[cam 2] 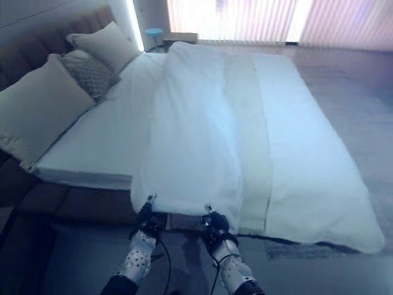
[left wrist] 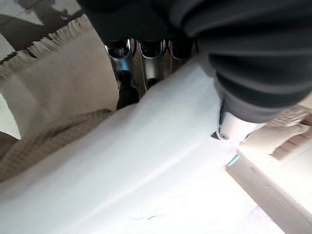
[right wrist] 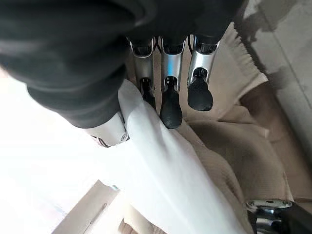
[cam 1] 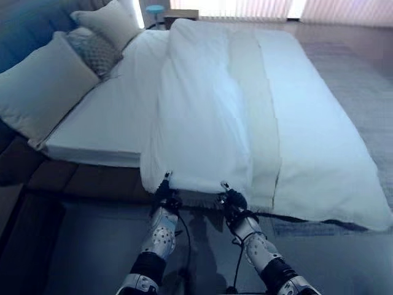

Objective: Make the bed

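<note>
Mid-step: pinching the near hem of the folded white cotton duvet [cam 1: 202, 123] where it hangs over the near edge of the bed [cam 1: 104, 110]. Left robot hand [cam 1: 164, 194] and right robot hand [cam 1: 231, 201] both clamped on that hem, near each other. Next, probably a pull left toward the plump pale pillows [cam 1: 43, 86], spreading soft cloth over bare smooth sheet. Beige fringed woven throw [right wrist: 234, 146] underneath.

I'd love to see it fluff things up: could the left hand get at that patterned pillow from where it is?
Probably not. The left hand is pinching the duvet edge at the bedside, and the patterned pillow lies far across the mattress by the headboard.
</note>
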`<state>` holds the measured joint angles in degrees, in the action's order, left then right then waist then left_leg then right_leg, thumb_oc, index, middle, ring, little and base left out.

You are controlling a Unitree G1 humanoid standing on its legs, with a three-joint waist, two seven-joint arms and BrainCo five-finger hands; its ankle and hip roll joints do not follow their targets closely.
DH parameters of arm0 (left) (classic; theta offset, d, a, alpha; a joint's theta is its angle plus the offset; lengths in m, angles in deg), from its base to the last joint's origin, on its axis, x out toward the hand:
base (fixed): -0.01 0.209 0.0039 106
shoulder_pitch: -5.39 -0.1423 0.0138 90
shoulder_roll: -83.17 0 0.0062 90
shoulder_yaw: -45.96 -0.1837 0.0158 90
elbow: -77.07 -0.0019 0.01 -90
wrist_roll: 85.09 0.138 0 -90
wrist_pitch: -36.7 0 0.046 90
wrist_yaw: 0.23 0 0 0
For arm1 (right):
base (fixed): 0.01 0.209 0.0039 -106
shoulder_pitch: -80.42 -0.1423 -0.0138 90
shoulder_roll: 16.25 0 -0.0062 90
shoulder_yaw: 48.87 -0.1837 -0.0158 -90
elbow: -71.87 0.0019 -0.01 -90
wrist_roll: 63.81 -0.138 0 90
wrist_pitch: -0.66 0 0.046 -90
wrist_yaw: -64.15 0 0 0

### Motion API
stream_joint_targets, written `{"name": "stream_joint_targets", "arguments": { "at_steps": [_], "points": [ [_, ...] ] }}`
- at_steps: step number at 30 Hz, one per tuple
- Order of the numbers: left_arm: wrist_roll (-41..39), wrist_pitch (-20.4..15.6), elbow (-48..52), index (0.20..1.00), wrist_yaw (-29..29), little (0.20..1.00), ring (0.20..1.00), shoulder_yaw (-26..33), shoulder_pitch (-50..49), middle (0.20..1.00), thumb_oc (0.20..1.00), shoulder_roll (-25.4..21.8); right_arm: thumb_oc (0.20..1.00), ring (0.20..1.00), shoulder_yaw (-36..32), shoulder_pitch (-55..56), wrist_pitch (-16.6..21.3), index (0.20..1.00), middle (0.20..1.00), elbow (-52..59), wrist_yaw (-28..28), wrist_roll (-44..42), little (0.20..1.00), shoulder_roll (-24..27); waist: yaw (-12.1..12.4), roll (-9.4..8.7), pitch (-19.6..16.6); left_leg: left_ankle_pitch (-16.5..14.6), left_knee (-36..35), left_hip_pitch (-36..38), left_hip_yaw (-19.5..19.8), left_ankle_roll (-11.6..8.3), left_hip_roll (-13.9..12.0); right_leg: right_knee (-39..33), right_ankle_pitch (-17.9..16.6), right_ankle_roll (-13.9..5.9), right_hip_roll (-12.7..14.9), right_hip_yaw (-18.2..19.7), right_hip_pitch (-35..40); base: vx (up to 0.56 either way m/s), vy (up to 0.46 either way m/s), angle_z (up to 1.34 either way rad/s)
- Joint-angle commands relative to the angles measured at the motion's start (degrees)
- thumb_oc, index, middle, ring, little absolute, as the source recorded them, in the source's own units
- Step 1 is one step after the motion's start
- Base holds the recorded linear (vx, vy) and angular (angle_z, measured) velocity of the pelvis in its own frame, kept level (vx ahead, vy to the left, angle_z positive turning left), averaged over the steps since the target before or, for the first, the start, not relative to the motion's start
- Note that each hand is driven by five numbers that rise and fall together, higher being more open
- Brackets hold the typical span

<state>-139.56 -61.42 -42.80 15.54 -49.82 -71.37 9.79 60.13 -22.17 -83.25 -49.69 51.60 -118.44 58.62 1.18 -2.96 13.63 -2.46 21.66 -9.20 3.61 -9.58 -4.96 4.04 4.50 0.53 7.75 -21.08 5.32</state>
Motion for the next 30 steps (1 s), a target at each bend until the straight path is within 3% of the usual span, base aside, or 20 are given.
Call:
{"name": "stream_joint_targets", "arguments": {
  "at_steps": [1, 2, 4, 5, 6, 8, 10, 12, 13, 14, 15, 16, 17, 18, 19, 20, 21, 24, 25, 30],
  "points": [
    [0.80, -6.78, 6.68, 0.200, 1.58, 0.200, 0.200, 5.94, -9.10, 0.200, 0.200, -7.16, 0.200, 0.200, -7.52, 5.68, 3.79, 0.200, 0.200, -1.32, -2.29, -1.10, 0.200, 6.90, 2.34, 1.52, -4.40, 5.97, -9.43, 4.69, 3.94, 4.80, -4.55, -1.16, -4.29, -7.12, 2.60, 7.67, -4.35, -0.01, 0.734, 0.38],
    [0.86, -6.77, 6.13, 0.200, 1.62, 0.200, 0.200, 5.35, -8.74, 0.200, 0.200, -7.24, 0.200, 0.200, -7.86, 5.80, 3.48, 0.200, 0.200, -1.06, -2.23, -1.38, 0.200, 7.46, 2.03, 2.41, -4.60, 7.67, -12.01, 5.92, 4.95, 2.97, -7.31, -0.31, -4.92, -8.48, 4.91, 8.28, -4.43, -0.04, 0.829, 0.45],
    [0.73, -6.67, 5.29, 0.200, 1.63, 0.200, 0.200, 4.57, -7.72, 0.200, 0.200, -7.31, 0.200, 0.200, -8.10, 5.71, 3.32, 0.200, 0.200, -0.53, -2.22, -1.34, 0.200, 7.63, 2.04, 2.73, -4.58, 6.54, -12.31, 6.13, 5.45, 2.30, -6.62, 0.16, -5.90, -9.45, 6.74, 9.01, -4.91, -0.05, 0.567, 0.45],
    [0.55, -6.78, 5.12, 0.200, 1.19, 0.200, 0.200, 4.23, -7.70, 0.200, 0.200, -7.51, 0.200, 0.200, -7.85, 5.65, 2.92, 0.200, 0.200, -0.26, -2.03, -1.14, 0.200, 7.72, 2.01, 2.55, -4.76, 1.59, -11.98, 6.46, 5.32, 2.27, -5.10, 0.14, -6.87, -10.35, 8.62, 9.59, -5.38, -0.08, 0.655, 0.46],
    [1.08, -6.68, 4.31, 0.200, 0.79, 0.200, 0.200, 2.84, -6.81, 0.200, 0.200, -8.05, 0.200, 0.200, -8.06, 5.69, 2.33, 0.200, 0.200, -0.24, -2.03, -0.55, 0.200, 7.19, 1.79, 1.40, -4.72, -3.12, -11.12, 6.36, 3.15, 3.04, -1.61, -0.76, -13.04, -11.94, 13.14, 10.61, -5.92, -0.13, 0.891, 0.37],
    [1.19, -7.13, 4.36, 0.200, 0.60, 0.200, 0.200, 2.15, -5.76, 0.200, 0.200, -9.25, 0.200, 0.200, -8.26, 5.18, 2.43, 0.200, 0.200, -0.27, -2.32, 0.44, 0.200, 6.64, 1.77, 0.19, -3.83, -4.51, -10.98, 5.89, 0.99, 4.61, 1.08, -0.83, -19.13, -11.76, 15.64, 10.80, -8.68, -0.18, 0.740, 0.06],
    [1.96, -7.00, 3.09, 0.200, 1.26, 0.200, 0.200, 2.48, -5.37, 0.200, 0.200, -9.90, 0.200, 0.200, -8.36, 4.02, 3.34, 0.200, 0.200, -0.85, -2.67, -0.10, 0.200, 5.51, 2.22, 0.65, -3.37, -3.27, -13.53, 6.22, -1.34, 5.33, 1.84, -0.24, -21.26, -11.40, 15.92, 7.74, -10.85, -0.17, 0.596, -0.25],
    [2.61, -6.88, 3.19, 0.200, 1.20, 0.200, 0.200, 2.86, -5.92, 0.200, 0.200, -10.30, 0.200, 0.200, -8.00, 3.23, 3.65, 0.200, 0.200, -1.37, -2.43, -0.55, 0.200, 5.10, 2.28, 2.18, -3.30, -1.37, -16.75, 6.84, -2.01, 6.31, 2.53, 3.68, -16.45, -10.15, 12.16, 7.90, -11.69, -0.11, 0.486, -0.34],
    [2.62, -6.88, 3.20, 0.200, 1.21, 0.200, 0.200, 2.87, -5.91, 0.200, 0.200, -10.30, 0.200, 0.200, -8.01, 3.21, 3.65, 0.200, 0.200, -1.38, -2.43, -0.55, 0.200, 5.10, 2.26, 2.09, -3.40, -1.21, -16.85, 6.72, -2.02, 6.34, 2.64, 3.69, -16.51, -10.16, 12.27, 7.94, -11.87, -0.07, 0.477, -0.19],
    [3.11, -6.89, 3.87, 0.200, 0.80, 0.200, 0.200, 3.57, -6.34, 0.200, 0.200, -10.72, 0.200, 0.200, -7.54, 2.81, 3.95, 0.200, 0.200, -1.26, -1.72, -0.10, 0.200, 4.91, 3.03, 2.29, -3.17, 0.23, -19.27, 7.52, -2.64, 7.21, 3.79, 5.94, -12.09, -9.20, 8.08, 6.64, -11.47, -0.05, 0.313, -0.17],
    [3.12, -6.88, 3.88, 0.200, 0.81, 0.200, 0.200, 3.57, -6.32, 0.200, 0.200, -10.73, 0.200, 0.200, -7.54, 2.79, 3.95, 0.200, 0.200, -1.27, -1.72, -0.10, 0.200, 4.90, 2.97, 2.23, -3.24, 0.38, -19.35, 7.42, -2.60, 7.24, 3.86, 5.87, -12.18, -9.21, 8.14, 6.59, -11.54, -0.09, 0.494, -0.33],
    [3.05, -6.54, 4.11, 0.200, 1.25, 0.200, 0.200, 4.30, -6.87, 0.200, 0.200, -10.68, 0.200, 0.200, -6.76, 2.85, 4.13, 0.200, 0.200, -1.09, -1.46, 0.29, 0.200, 4.59, 4.13, 1.94, -3.18, 1.19, -21.11, 7.99, -3.54, 7.65, 4.72, 7.26, -7.68, -8.14, 4.79, 2.61, -10.23, -0.07, 0.279, -0.48],
    [3.02, -6.58, 4.04, 0.200, 1.60, 0.200, 0.200, 4.83, -7.37, 0.200, 0.200, -10.54, 0.200, 0.200, -6.20, 2.94, 4.32, 0.200, 0.200, -1.25, -1.30, 0.32, 0.200, 4.24, 4.60, 1.69, -3.19, 1.85, -22.16, 8.30, -3.98, 7.89, 5.40, 8.17, -5.99, -7.66, 2.57, 1.99, -10.00, -0.11, 0.354, -0.44],
    [2.76, -6.40, 3.70, 0.200, 1.75, 0.200, 0.200, 4.99, -7.47, 0.200, 0.200, -10.35, 0.200, 0.200, -5.83, 3.17, 4.37, 0.200, 0.200, -1.14, -1.13, 0.15, 0.200, 3.98, 4.94, 1.35, -3.20, 2.83, -23.17, 8.35, -4.43, 7.98, 6.17, 8.97, -4.56, -7.33, 0.11, 2.22, -9.76, -0.07, 0.172, -0.26],
    [2.76, -6.40, 3.70, 0.200, 1.75, 0.200, 0.200, 4.99, -7.46, 0.200, 0.200, -10.36, 0.200, 0.200, -5.83, 3.16, 4.37, 0.200, 0.200, -1.14, -1.13, 0.15, 0.200, 3.97, 4.92, 1.34, -3.32, 2.97, -23.23, 8.20, -4.42, 7.99, 6.17, 8.84, -4.69, -7.31, 0.10, 2.19, -9.87, -0.06, 0.122, -0.09],
    [2.51, -6.29, 3.54, 0.200, 1.85, 0.200, 0.200, 5.15, -7.70, 0.200, 0.200, -10.15, 0.200, 0.200, -5.50, 3.54, 4.29, 0.200, 0.200, -1.29, -1.04, -0.06, 0.200, 3.77, 5.16, 0.93, -3.35, 3.60, -23.96, 8.46, -4.41, 7.98, 6.97, 8.48, -3.34, -7.11, -2.09, 3.24, -8.97, -0.05, 0.126, -0.13],
    [2.32, -5.55, 2.28, 0.200, 1.73, 0.200, 0.200, 4.76, -7.88, 0.200, 0.200, -9.67, 0.200, 0.200, -5.21, 4.33, 4.68, 0.200, 0.200, -0.95, -1.15, -0.16, 0.200, 3.58, 5.00, 0.47, -3.83, 5.17, -25.63, 8.46, -4.01, 7.65, 8.26, 7.04, -1.64, -6.03, -6.11, 6.51, -8.34, -0.05, 0.126, -0.10],
    [2.14, -5.47, 2.13, 0.200, 1.78, 0.200, 0.200, 4.29, -8.30, 0.200, 0.200, -9.10, 0.200, 0.200, -5.01, 5.33, 5.21, 0.200, 0.200, -0.17, -2.01, -0.33, 0.200, 3.75, 4.47, 0.22, -4.49, 5.77, -26.47, 7.92, -3.97, 7.50, 9.34, 3.08, -1.59, -5.01, -7.98, 8.56, -7.53, -0.04, 0.090, 0.28],
    [3.18, -4.35, 0.54, 0.200, 1.34, 0.200, 0.200, 3.47, -8.43, 0.200, 0.200, -8.58, 0.200, 0.200, -5.09, 6.45, 5.42, 0.200, 0.200, -0.46, -2.25, -0.37, 0.200, 3.82, 3.21, 0.49, -5.09, 6.24, -26.66, 7.67, -3.09, 7.77, 9.95, -0.33, -2.54, -4.48, -9.07, 11.47, -6.58, -0.02, 0.067, 0.57],
    [3.68, -3.37, -2.62, 0.200, 0.62, 0.200, 0.200, 3.06, -9.12, 0.200, 0.200, -7.90, 0.200, 0.200, -5.18, 8.18, 5.26, 0.200, 0.200, -1.27, -2.17, 0.73, 0.200, 3.87, 2.25, 1.21, -6.00, 5.66, -26.66, 7.81, -3.46, 8.61, 10.58, -4.05, -4.17, -4.63, -9.34, 11.26, -5.35, 0.02, 0.033, 0.30]
  ]
}}
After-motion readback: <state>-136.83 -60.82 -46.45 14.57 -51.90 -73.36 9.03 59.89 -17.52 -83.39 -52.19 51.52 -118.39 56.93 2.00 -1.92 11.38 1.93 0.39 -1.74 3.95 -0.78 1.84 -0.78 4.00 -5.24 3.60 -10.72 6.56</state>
